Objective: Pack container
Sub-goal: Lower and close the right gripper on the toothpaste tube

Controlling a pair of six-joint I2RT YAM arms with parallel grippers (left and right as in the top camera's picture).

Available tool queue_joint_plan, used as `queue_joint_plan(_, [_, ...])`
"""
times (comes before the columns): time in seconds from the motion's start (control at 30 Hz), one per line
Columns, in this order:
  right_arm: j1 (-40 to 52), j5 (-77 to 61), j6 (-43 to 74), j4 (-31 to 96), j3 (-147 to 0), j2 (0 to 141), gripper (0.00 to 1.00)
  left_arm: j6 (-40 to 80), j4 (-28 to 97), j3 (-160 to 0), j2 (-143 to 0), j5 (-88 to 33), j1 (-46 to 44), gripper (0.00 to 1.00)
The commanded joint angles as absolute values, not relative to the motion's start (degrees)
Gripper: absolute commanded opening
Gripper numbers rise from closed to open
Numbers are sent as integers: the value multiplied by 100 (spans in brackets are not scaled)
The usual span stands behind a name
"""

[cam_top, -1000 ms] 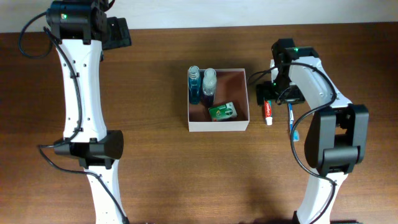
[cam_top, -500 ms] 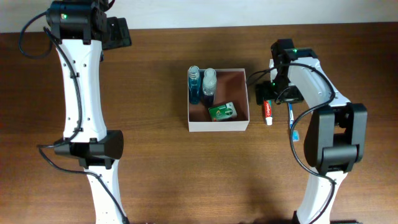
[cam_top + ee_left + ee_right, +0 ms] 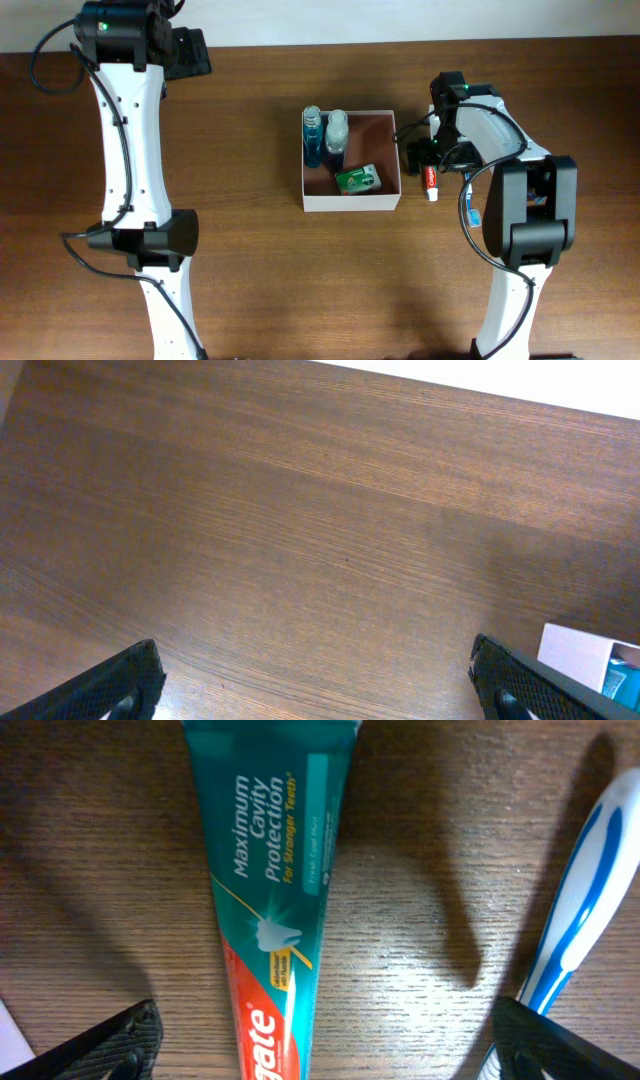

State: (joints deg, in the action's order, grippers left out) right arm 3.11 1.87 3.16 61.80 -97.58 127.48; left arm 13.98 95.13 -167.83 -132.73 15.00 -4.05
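A: From above, the square, shallow, white-walled container [image 3: 350, 204] sits just left of the right claw [image 3: 420, 158], partly filled.

B: Left wrist: the left claw [image 3: 325, 685] hangs spread and empty over the brown wooden counter [image 3: 300, 510].

A: Right wrist: the right claw is spread astride the teal-and-red toothpaste tube [image 3: 270, 890].

B: The blue-and-white plastic toothbrush [image 3: 585, 900] lies just to its right. A skewed close could nudge it, or the slick tube could slip.

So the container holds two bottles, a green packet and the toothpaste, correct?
No. The toothpaste lies on the table outside the container, as the overhead view shows. The blue bottle, clear bottle and green packet are inside.
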Motion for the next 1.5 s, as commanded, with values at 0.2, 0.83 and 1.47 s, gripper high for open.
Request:
queue_joint_plan(0.2, [349, -113, 340, 6086, -9727, 12801, 97, 1428, 9522, -16770, -13166, 1498, -386, 99])
queue_joint_plan(0.83, [349, 217, 340, 5808, -9369, 12811, 93, 1431, 9522, -16770, -13166, 1498, -386, 99])
queue_joint_plan(1.47, [336, 200, 386, 6040, -9500, 12809, 18, 1431, 9522, -16770, -13166, 1496, -386, 99])
